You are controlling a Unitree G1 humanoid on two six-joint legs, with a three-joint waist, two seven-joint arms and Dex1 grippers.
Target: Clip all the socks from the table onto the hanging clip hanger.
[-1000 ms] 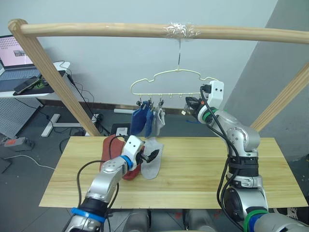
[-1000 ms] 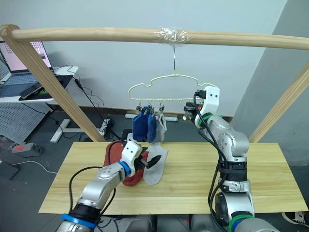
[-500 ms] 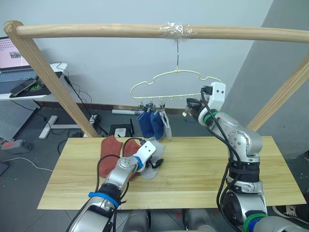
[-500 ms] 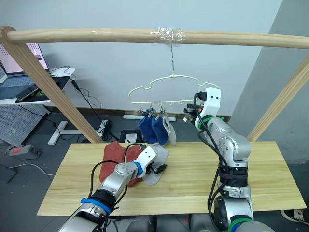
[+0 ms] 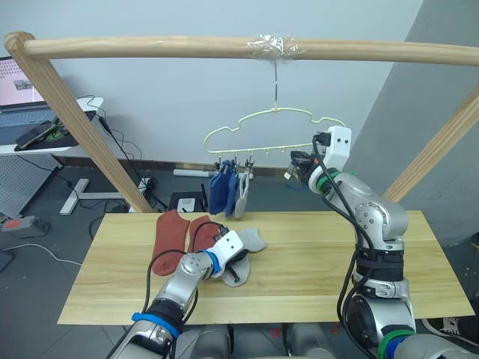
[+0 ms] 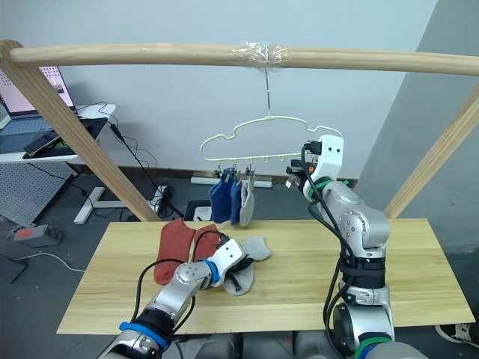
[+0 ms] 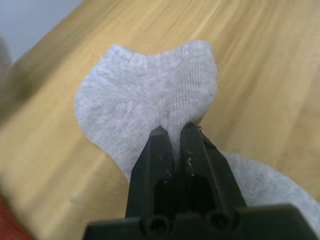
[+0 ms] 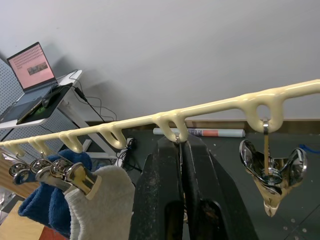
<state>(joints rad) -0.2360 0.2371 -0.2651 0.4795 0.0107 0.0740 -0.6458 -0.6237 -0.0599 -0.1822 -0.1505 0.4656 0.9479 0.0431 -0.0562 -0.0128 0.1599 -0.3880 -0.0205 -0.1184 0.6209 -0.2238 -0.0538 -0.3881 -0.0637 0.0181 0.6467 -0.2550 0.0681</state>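
Observation:
A light grey sock [image 7: 145, 85] lies crumpled on the table [image 5: 314, 277], and my left gripper [image 7: 172, 132] is shut on a raised fold of it. Two rust-red socks [image 5: 168, 243] lie flat side by side just to its left. The pale-yellow clip hanger [image 5: 262, 123] hangs by its hook from the wooden pole. Two blue socks [image 5: 219, 191] and one grey sock [image 5: 242, 196] hang from its leftmost clips. My right gripper [image 8: 179, 145] is raised and shut on a clip under the hanger's right half. Beside it hangs an empty metal clip [image 8: 272, 167].
A round wooden pole frame [image 5: 224, 47] spans above the table, with slanted legs at the left [image 5: 90, 134] and right [image 5: 441, 153]. A desk with a laptop [image 5: 30, 127] stands behind at the far left. Cables lie on the floor beyond the table.
My left gripper dropped to the tabletop and closed on the grey sock, which is now bunched. The clipped socks have swung. The right gripper has stayed at the hanger.

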